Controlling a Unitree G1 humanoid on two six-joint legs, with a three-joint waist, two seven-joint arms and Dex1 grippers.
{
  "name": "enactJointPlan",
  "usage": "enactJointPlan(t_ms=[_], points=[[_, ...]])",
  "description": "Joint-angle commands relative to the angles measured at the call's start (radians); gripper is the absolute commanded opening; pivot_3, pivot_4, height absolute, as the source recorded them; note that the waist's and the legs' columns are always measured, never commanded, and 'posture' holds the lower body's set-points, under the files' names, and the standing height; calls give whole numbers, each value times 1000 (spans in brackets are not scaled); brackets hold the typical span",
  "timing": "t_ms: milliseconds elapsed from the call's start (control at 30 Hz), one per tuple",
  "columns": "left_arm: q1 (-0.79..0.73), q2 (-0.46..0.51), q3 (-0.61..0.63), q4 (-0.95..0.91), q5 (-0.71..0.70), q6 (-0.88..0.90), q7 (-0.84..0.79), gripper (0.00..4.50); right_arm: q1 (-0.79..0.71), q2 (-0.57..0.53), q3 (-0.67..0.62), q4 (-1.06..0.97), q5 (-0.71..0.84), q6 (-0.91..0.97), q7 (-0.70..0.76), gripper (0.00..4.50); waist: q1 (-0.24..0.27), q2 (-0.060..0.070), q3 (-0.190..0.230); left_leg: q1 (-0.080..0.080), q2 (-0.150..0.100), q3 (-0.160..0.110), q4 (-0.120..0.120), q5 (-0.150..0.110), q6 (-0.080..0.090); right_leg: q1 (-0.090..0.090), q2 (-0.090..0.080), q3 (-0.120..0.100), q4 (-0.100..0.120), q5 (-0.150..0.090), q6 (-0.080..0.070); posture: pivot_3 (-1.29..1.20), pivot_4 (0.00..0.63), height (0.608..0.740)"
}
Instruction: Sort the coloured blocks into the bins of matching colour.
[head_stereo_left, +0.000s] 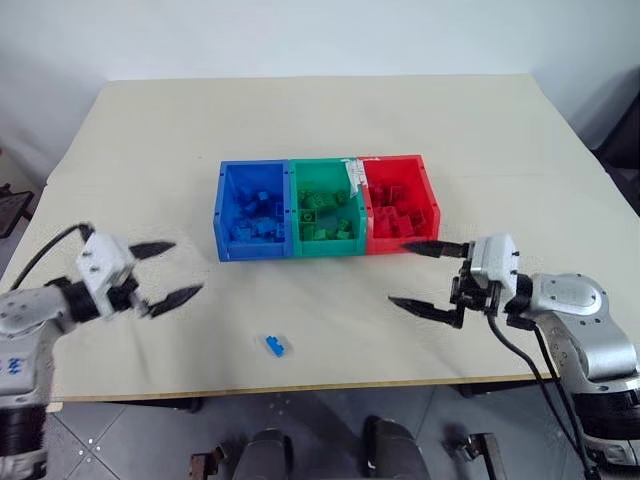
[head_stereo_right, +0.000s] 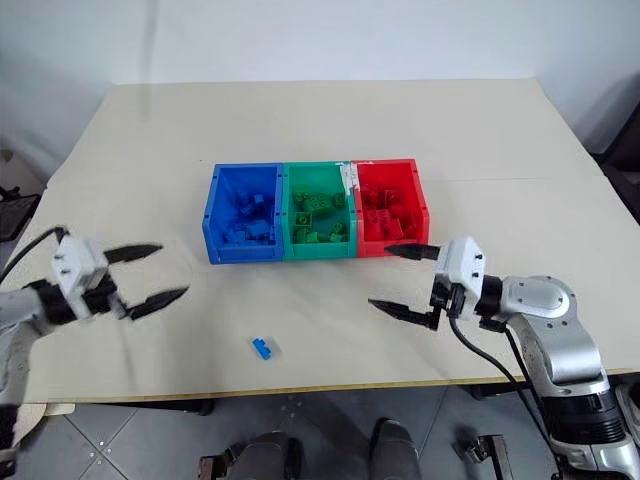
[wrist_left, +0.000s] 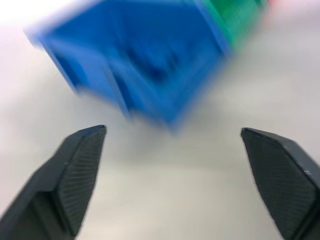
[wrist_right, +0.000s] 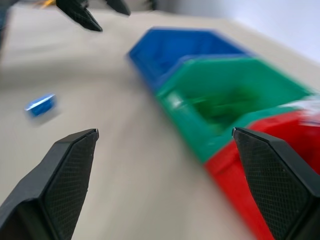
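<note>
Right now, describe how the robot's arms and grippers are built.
Each arm has rounded silver-grey segments with black joints. The left gripper and right gripper each have a white boxy housing and two black, tapered, pointed fingers with cross-hatched inner pads. Black cables loop from both wrists.

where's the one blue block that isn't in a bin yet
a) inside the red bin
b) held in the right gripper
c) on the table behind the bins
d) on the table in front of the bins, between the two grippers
d: the loose blue block lies on the bare table nearer the robot than the blue bin, between the open left gripper and the open right gripper, touched by neither.
</note>
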Motion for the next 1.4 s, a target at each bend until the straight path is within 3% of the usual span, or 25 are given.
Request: enactJointPlan(t_ms=[33, 233, 400, 600, 733, 833, 1100, 1267, 1400], points=[[75, 46, 66, 19, -22, -95, -104, 4467, -21, -19, 33, 6, -4, -29, 72, 4500, 4, 0, 0, 0, 0, 0, 0, 0, 0, 0, 0, 0, 0, 0, 0, 0, 150, 740], [162, 59, 25, -105, -33, -93, -164, 4467, -15, -16, 47, 5, -4, -29, 96, 4500, 13, -1, 0, 0, 0, 0, 1, 0, 0, 0, 0, 0, 0, 0, 0, 0, 150, 740], [115, 16, -173, -318, 15, -35, -113, 4467, 28, -47, 35, 5, -20, -38, 110, 4500, 23, 0, 0, 0, 0, 0, 1, 0, 0, 0, 0, 0, 0, 0, 0, 0, 150, 740], [14, -25, -379, -410, 145, 93, 5, 4467, 69, -73, 31, -34, -8, 1, 99, 4500, 24, 0, 0, 0, 0, 1, 1, 0, 0, 0, 0, 1, 1, 0, 0, 0, 150, 740], [-68, -53, -526, -375, 249, 131, 16, 4467, 127, -79, 31, -93, -8, 8, 83, 4500, 27, 0, 0, 0, 0, 1, 1, 0, 0, 0, 0, 1, 1, 0, 0, 0, 150, 740], [-105, -100, -542, -379, 220, 211, 53, 3854, 150, -80, 18, -115, -12, 21, 56, 4500, 27, 0, 0, 0, 0, 1, 1, 0, 0, 1, 0, 1, 0, 0, 0, 0, 150, 740], [-113, -70, -591, -356, 268, 211, 33, 1403, 226, -98, -26, -149, -10, 19, 22, 4500, 31, 0, 0, 0, 0, 1, 3, 0, 0, 1, 0, 1, 0, 0, 0, 0, 150, 740], [-125, -70, -580, -347, 259, 209, 42, 1290, 254, -96, -50, -155, -11, 19, -2, 4500, 29, 0, 0, 0, 0, 1, 4, 0, 0, 1, 0, 2, 1, 0, -1, 0, 150, 740], [-191, -193, -483, -334, 165, 256, 160, 1290, 284, -68, -99, -174, 17, 38, -63, 4500, 34, 0, 0, 0, 0, 1, 5, 0, 1, 2, 0, 2, 1, 0, -1, 0, 150, 740]])
